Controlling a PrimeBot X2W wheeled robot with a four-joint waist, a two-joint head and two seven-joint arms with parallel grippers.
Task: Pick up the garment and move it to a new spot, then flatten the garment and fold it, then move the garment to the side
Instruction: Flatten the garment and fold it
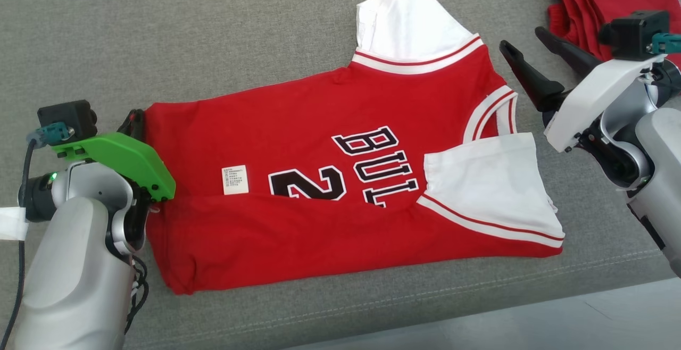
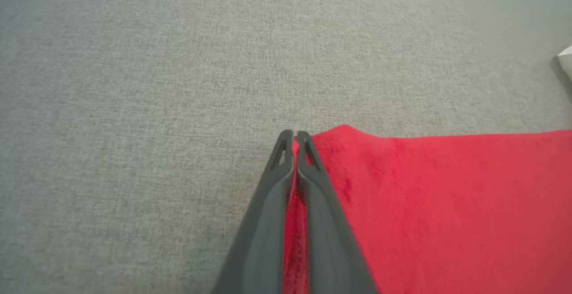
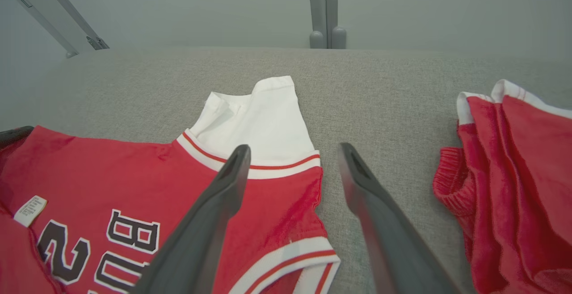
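Observation:
The garment (image 1: pixel 319 180) is a red jersey with white sleeves and black lettering, lying partly folded on the grey cushion. Its near side is folded over the middle, and one white sleeve (image 1: pixel 489 185) lies across the chest. My left gripper (image 2: pixel 294 135) is shut on the jersey's far hem corner (image 2: pixel 339 135), with red cloth pinched between its fingers; in the head view it sits at the garment's left edge (image 1: pixel 137 121). My right gripper (image 1: pixel 524 39) stands open above the cushion just right of the collar, holding nothing; its fingers (image 3: pixel 214 204) frame the far sleeve (image 3: pixel 263 115).
A second pile of red cloth with white trim (image 1: pixel 606 4) lies at the far right, close behind my right gripper. The grey cushion's front edge (image 1: pixel 479 307) runs along the bottom, with pale floor beyond. Bare cushion stretches to the left and far side.

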